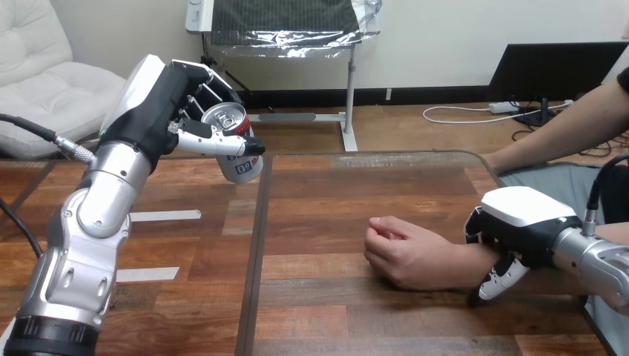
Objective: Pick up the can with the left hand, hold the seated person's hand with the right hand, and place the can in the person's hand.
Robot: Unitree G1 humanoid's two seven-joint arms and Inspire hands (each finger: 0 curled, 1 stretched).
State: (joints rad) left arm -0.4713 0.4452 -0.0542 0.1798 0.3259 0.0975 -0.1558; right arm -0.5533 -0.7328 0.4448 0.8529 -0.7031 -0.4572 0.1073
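Your left hand (159, 104): fingers curled round can (236, 144), held clear above worktop (334, 193) at view's left, top tilted up, likely ready to carry across. Your right hand (519, 222): fingers wrapped round person's wrist, steadying it. Person's hand (400, 252) on worktop, loosely fisted, well apart from can. Count: one can, one person's hand.

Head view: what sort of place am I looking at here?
Likely a lab bench for robot-to-person handover trials: a wooden table with white tape marks, the left hand gripping a raised drink can, and the right hand clasping the seated person's wrist.
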